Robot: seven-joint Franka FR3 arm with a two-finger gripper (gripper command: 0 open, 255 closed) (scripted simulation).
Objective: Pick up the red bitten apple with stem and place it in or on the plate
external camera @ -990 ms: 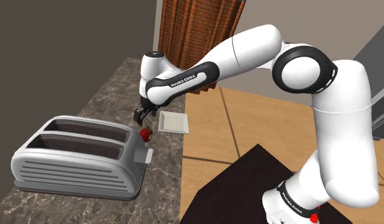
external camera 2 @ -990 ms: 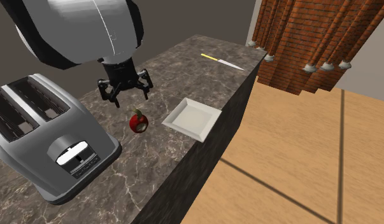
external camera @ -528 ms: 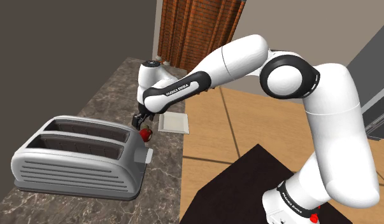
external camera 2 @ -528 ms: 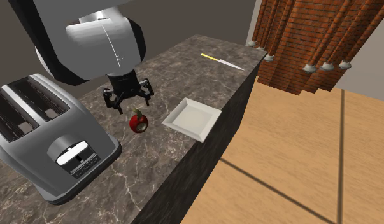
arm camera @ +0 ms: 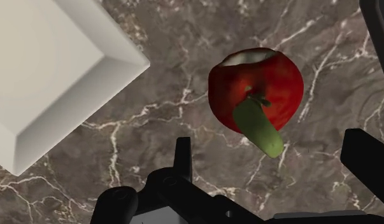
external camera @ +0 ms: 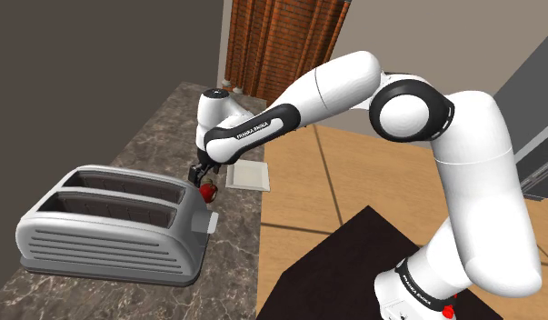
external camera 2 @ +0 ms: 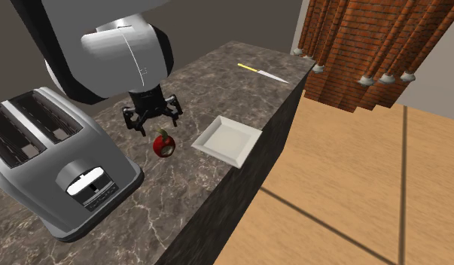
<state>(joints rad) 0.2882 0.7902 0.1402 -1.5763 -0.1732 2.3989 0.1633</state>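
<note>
The red bitten apple (external camera: 208, 191) with a green stem stands on the dark marble counter (external camera 2: 217, 83), its white bite facing sideways (external camera 2: 164, 144). My black gripper (external camera: 202, 175) hangs open just above it and slightly toward the toaster (external camera 2: 152, 123). In the wrist view the apple (arm camera: 257, 89) lies just ahead of the gap between the spread fingers of the gripper (arm camera: 273, 159), untouched by either one. The square white plate (external camera 2: 229, 141) sits on the counter a short way beside the apple, near the counter's edge (external camera: 248, 175) (arm camera: 44, 70).
A silver two-slot toaster (external camera: 108, 223) (external camera 2: 44, 158) stands close to the apple on the side away from the plate. A yellow-handled knife (external camera 2: 263, 73) lies at the counter's far end. Beyond the counter edge are a wooden floor (external camera 2: 353, 188) and a brown curtain (external camera 2: 368, 45).
The gripper has come down and moved toward the apple, still open; most of the drop came in the first half second. The apple and plate have not moved.
</note>
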